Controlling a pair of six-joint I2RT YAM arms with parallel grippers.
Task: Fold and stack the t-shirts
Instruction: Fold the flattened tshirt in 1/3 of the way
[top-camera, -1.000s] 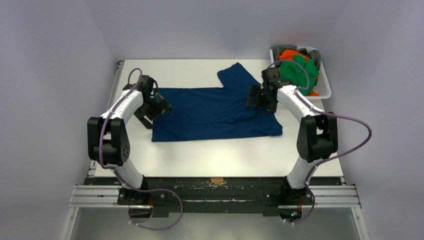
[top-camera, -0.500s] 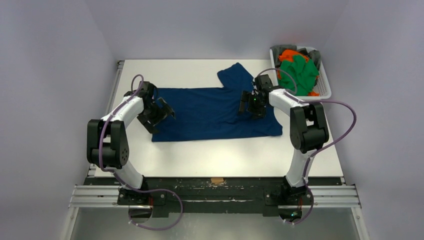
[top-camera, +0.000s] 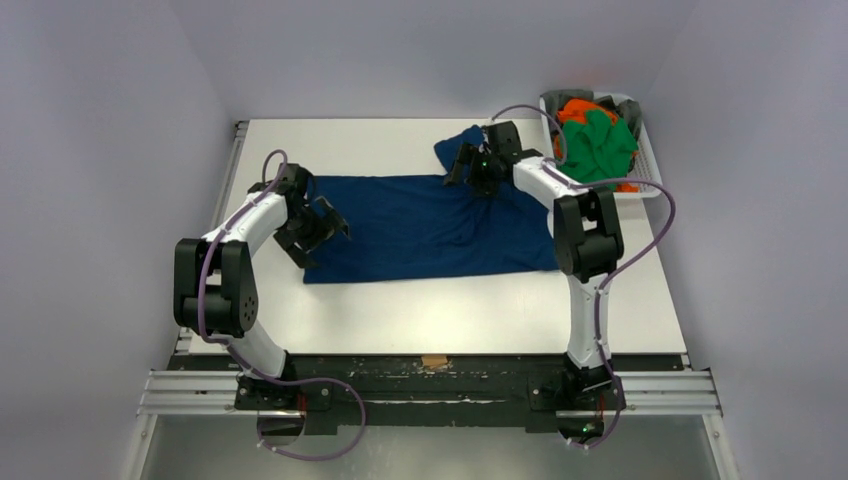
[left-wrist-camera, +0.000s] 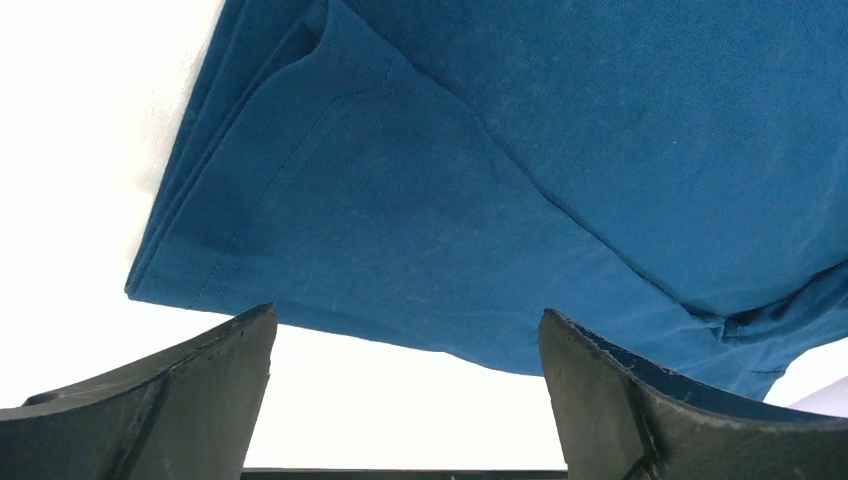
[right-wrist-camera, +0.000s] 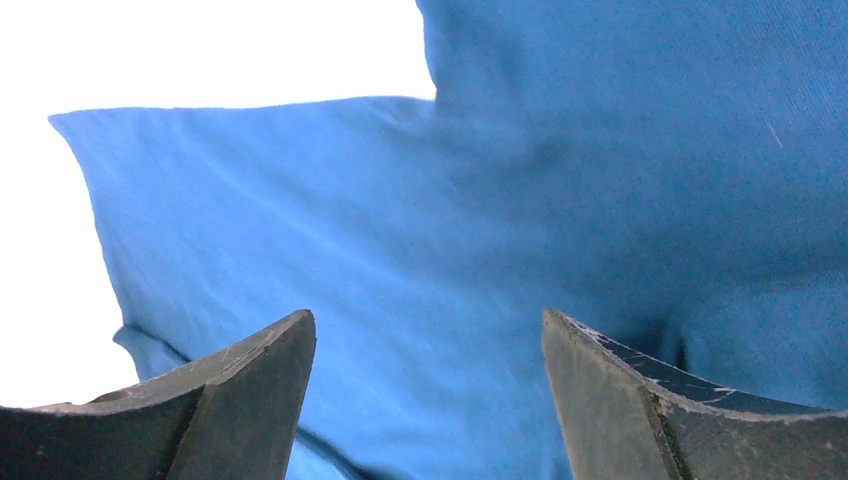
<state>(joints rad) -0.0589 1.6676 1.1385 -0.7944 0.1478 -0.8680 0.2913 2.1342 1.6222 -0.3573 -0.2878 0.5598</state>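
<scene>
A blue shirt (top-camera: 430, 225) lies flat across the middle of the white table (top-camera: 400, 300), with one sleeve pointing far. My left claw (top-camera: 325, 215) hovers over the shirt's left edge, fingers spread wide, holding nothing. My right arm reaches far and leftward, and its claw (top-camera: 465, 165) gapes wide above that sleeve. Bare table shows along the near side. A basket (top-camera: 655, 172) of green and orange shirts (top-camera: 598, 140) sits at the far right corner.
</scene>
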